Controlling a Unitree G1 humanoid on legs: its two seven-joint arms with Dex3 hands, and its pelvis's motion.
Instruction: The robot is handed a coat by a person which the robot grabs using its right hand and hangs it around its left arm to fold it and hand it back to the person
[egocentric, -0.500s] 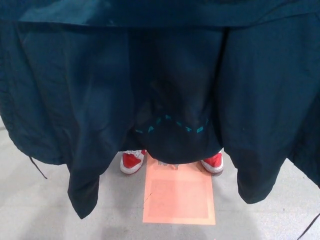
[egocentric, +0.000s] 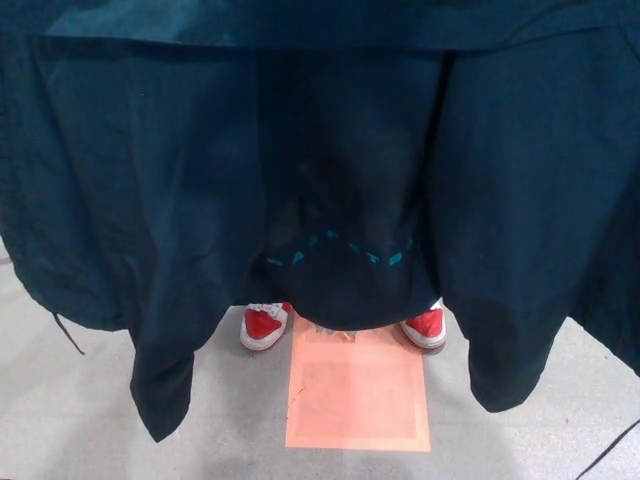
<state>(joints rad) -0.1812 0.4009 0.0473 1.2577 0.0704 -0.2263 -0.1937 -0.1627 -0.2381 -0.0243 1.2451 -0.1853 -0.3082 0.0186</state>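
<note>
Dark teal coat (egocentric: 150, 190) hangs spread close before the camera, filling most of the view and hiding both robot hands, so their state cannot be told. Below its hem lies an orange floor square (egocentric: 357, 395), and beyond it stand a person's red shoes (egocentric: 264, 324).

1. Head camera looks steeply down and forward, right up against the dark coat (egocentric: 140, 180) filling most of the picture.
2. Below its hem, grey floor (egocentric: 70, 410) shows farther off.
</note>
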